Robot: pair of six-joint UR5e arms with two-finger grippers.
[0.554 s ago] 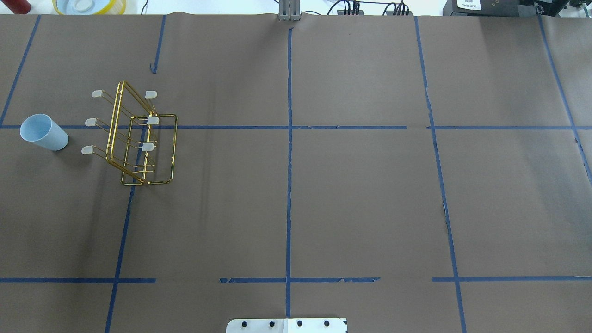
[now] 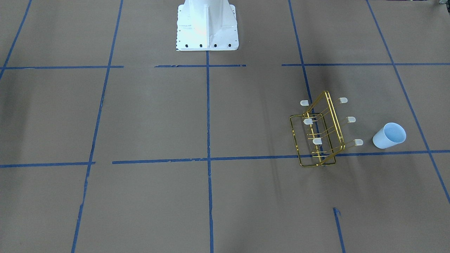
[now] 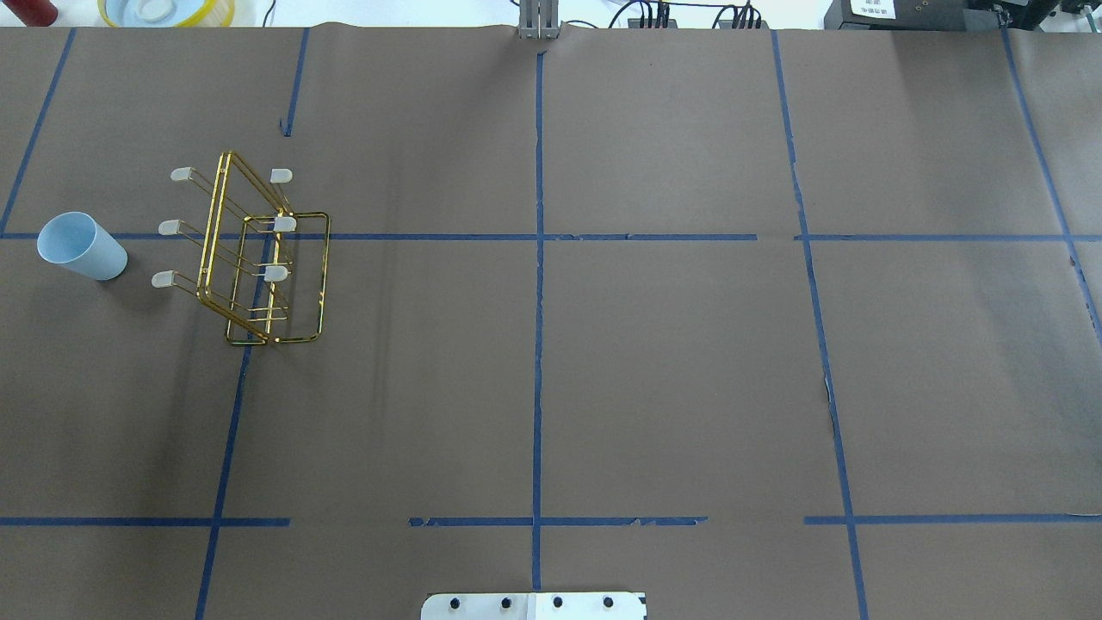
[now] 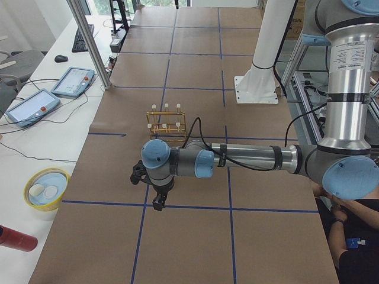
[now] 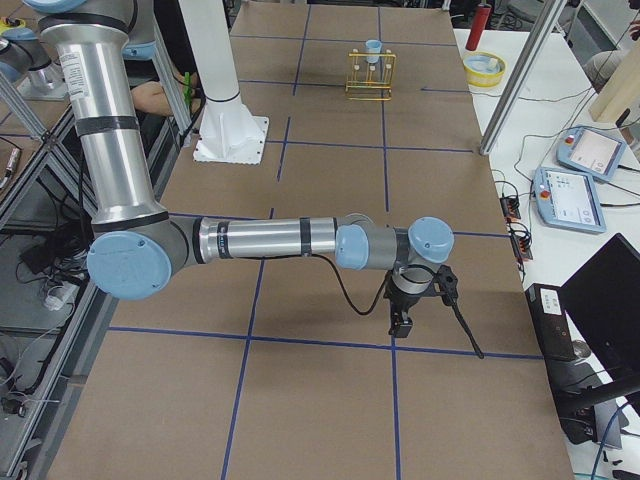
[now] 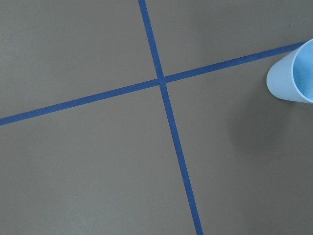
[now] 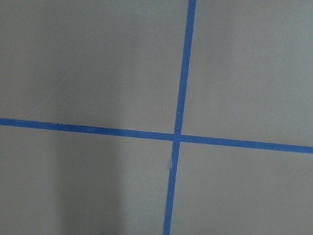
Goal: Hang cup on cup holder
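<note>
The pale blue cup (image 3: pixel 82 246) stands upright, mouth up, at the table's far left, a little to the left of the gold wire cup holder (image 3: pixel 251 251). The holder's six whitish-capped prongs are all bare. Both also show in the front view, cup (image 2: pixel 389 136) and holder (image 2: pixel 319 134). The cup sits at the right edge of the left wrist view (image 6: pixel 293 73). My left gripper (image 4: pixel 158 205) hangs above the table, seen only in the exterior left view. My right gripper (image 5: pixel 400 324) shows only in the exterior right view. I cannot tell whether either is open or shut.
A yellow bowl (image 3: pixel 164 10) and a red bottle (image 3: pixel 33 10) lie beyond the table's far left edge. The white robot base (image 2: pixel 206 28) stands at the near middle. Control tablets (image 4: pixel 29 106) lie on the side bench. A person (image 4: pixel 355 236) sits near the robot.
</note>
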